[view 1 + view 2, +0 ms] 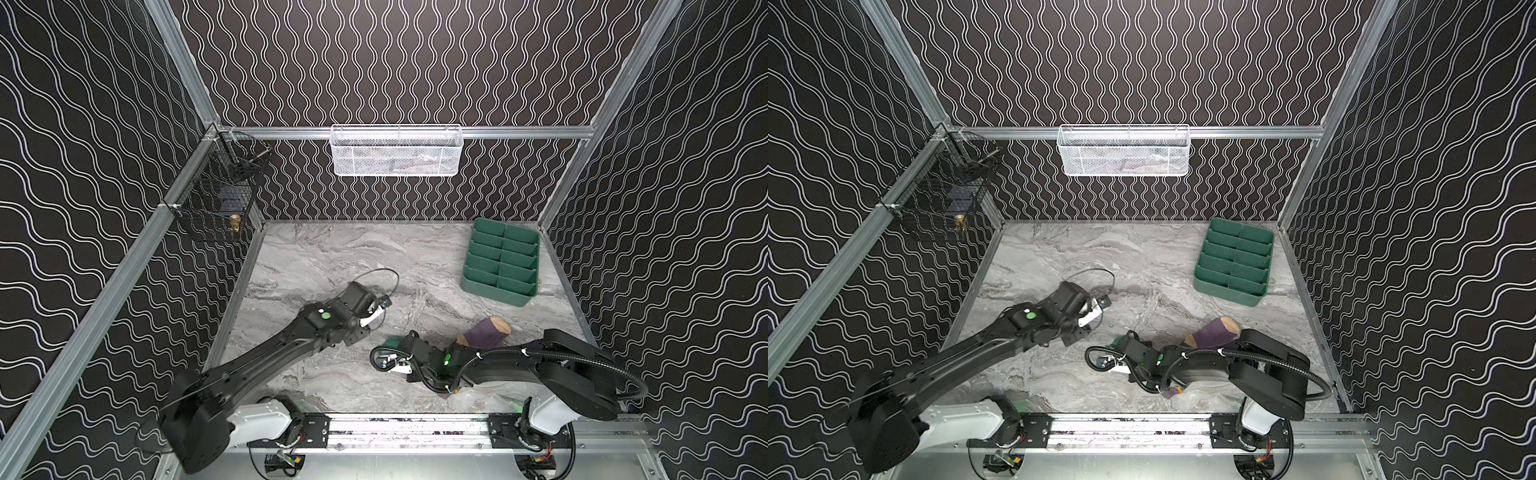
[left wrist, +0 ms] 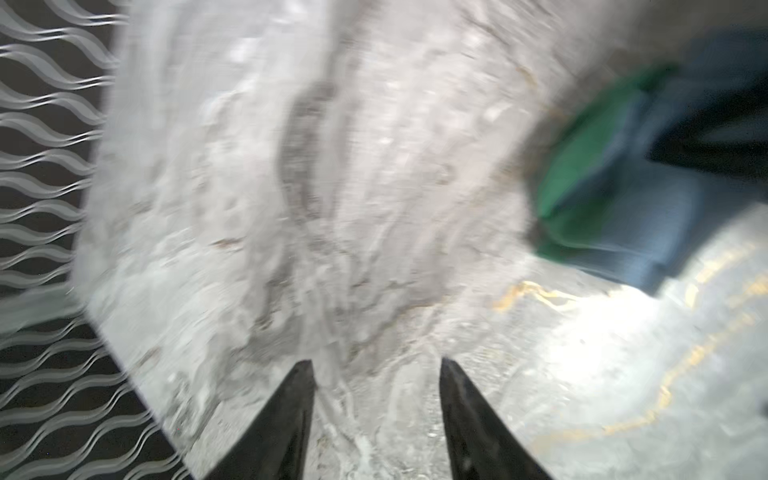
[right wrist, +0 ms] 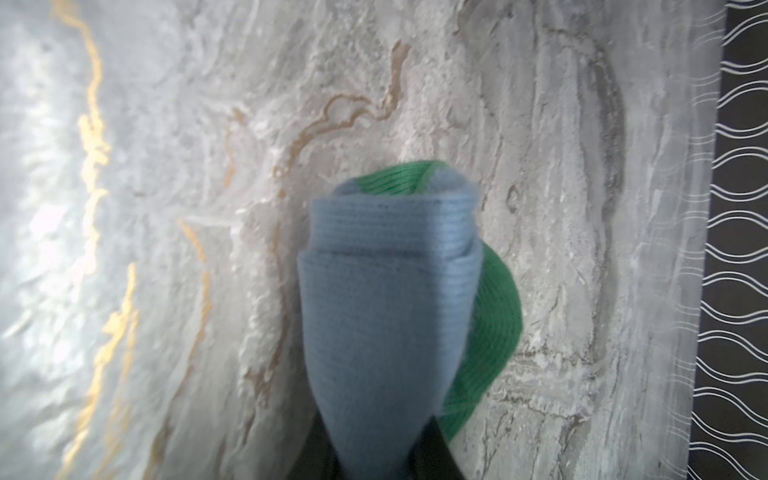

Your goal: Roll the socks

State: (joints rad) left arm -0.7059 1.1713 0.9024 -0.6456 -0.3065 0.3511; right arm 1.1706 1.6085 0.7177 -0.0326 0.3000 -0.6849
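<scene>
Here, the left hand (image 2: 376, 368) hangs over the marble tabletop (image 1: 332, 257), left of centre in both top views. Its fingers are moderately spread with nothing between them. Just right of it, at lower centre, the right hand (image 3: 374, 428) pinches the light blue sock (image 3: 382, 291), which is folded over with its green toe showing. Further right, the purple sock (image 1: 486, 332) lies on the tabletop, partly under that arm.
</scene>
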